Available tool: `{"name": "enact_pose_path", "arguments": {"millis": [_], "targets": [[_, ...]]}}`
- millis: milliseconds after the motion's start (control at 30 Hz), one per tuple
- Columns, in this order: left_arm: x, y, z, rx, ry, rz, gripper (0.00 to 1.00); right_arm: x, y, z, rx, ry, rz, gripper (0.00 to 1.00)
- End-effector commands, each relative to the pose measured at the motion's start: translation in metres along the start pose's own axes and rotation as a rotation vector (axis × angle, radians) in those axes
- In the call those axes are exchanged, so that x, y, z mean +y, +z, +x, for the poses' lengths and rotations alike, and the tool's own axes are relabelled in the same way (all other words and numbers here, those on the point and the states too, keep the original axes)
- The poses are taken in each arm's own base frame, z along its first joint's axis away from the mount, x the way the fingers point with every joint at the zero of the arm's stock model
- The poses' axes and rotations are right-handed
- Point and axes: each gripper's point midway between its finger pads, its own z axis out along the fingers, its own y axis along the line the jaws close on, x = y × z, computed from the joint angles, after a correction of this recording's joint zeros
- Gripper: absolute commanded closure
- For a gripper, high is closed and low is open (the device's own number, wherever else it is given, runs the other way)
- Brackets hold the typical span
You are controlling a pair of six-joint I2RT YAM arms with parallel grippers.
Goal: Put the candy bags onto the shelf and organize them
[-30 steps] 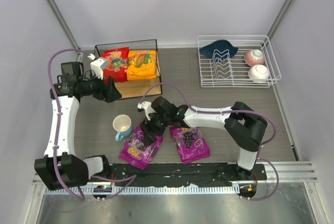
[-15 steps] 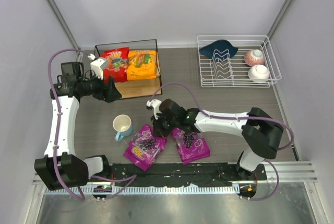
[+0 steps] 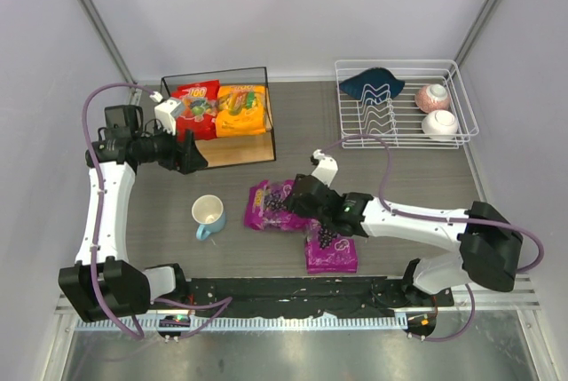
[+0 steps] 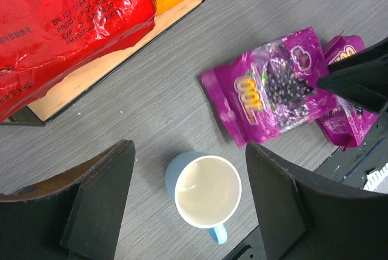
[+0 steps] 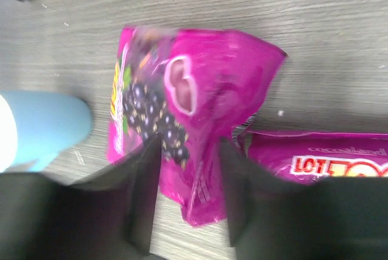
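Since a second ago the right gripper [image 3: 288, 205] has moved one glossy purple plastic candy bag [image 3: 264, 206] from near the table's front edge to mid-table, jaws narrowed on its edge. By the front edge lies the second purple bag [image 3: 331, 250]. On the light wooden, black-wire-framed shelf [image 3: 238, 152] at the back-left corner lie the glossy red bag [image 3: 197, 104] and the orange-yellow bag [image 3: 241, 107]. The left gripper [image 3: 191, 157] is spread wide and holds nothing, just at the shelf's front-left.

A lab robot cell. Plain white panels [image 3: 311, 8] and metal struts [image 3: 89, 10] enclose the grey table [image 3: 169, 212] beyond the arms' mounting rail [image 3: 302, 290].
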Motion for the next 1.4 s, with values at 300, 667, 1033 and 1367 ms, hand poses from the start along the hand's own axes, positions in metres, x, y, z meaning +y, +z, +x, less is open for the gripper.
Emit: {"name": "enact_pose_path", "arguments": {"millis": [300, 667, 1033, 1367], "targets": [[-0.003, 0.000, -0.005, -0.032, -0.004, 0.022, 0.22, 0.003, -0.048, -0.085, -0.372, -0.294, 0.215, 0.18], [-0.005, -0.002, -0.002, -0.022, 0.010, 0.020, 0.22, 0.009, 0.003, -0.081, -0.183, -0.443, -0.348, 0.20], [-0.005, -0.006, 0.011, 0.011, 0.041, 0.001, 0.21, 0.014, 0.049, -0.052, -0.040, -0.587, -0.375, 0.28], [-0.007, -0.003, 0.028, 0.060, 0.040, 0.023, 0.21, 0.007, 0.059, -0.025, 0.078, -0.526, -0.372, 0.58]]}}
